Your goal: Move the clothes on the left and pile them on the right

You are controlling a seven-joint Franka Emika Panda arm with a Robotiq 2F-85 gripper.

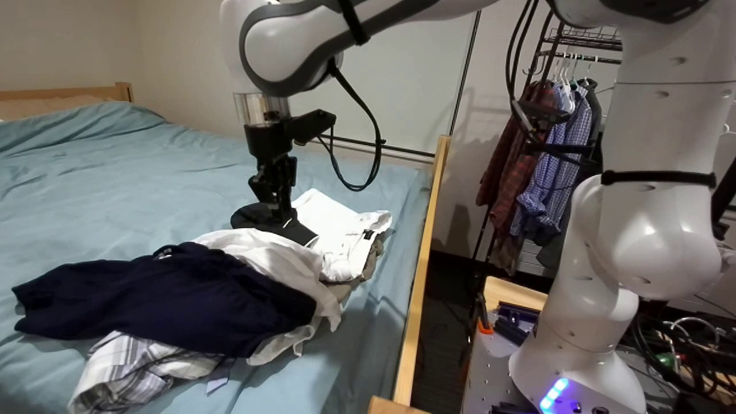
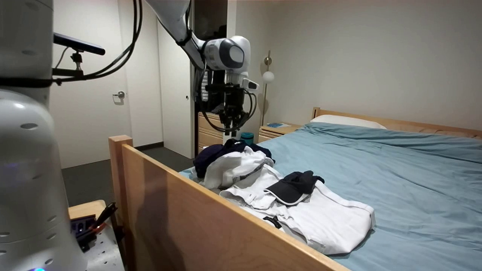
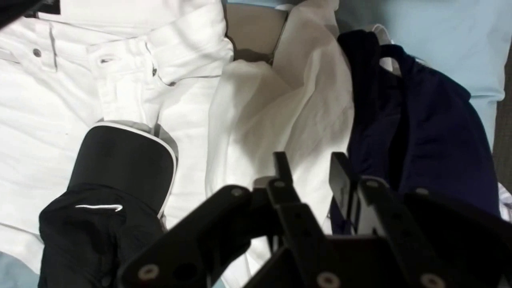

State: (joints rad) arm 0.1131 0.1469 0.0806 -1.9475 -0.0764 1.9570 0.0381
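My gripper (image 3: 308, 158) is open, with nothing between its fingers. It points down over the cream-white shirt (image 3: 280, 116), near that shirt's border with the navy garment (image 3: 444, 148). In an exterior view the gripper (image 2: 230, 131) hangs a little above the heap. The navy garment (image 1: 172, 299) lies over the white shirt (image 1: 270, 253) and a grey plaid shirt (image 1: 132, 368). White trousers (image 2: 335, 214) lie flat beside them, with a black cap (image 2: 292, 186) on top. The cap also shows in the wrist view (image 3: 124, 164). A grey-brown cloth (image 3: 256, 30) shows partly under the whites.
The clothes lie on a bed with a blue-green sheet (image 1: 144, 190). A wooden footboard (image 2: 211, 214) stands between the bed and the robot base. A rack of hanging shirts (image 1: 552, 155) stands beyond the bed. Cables (image 1: 374, 155) loop from the arm.
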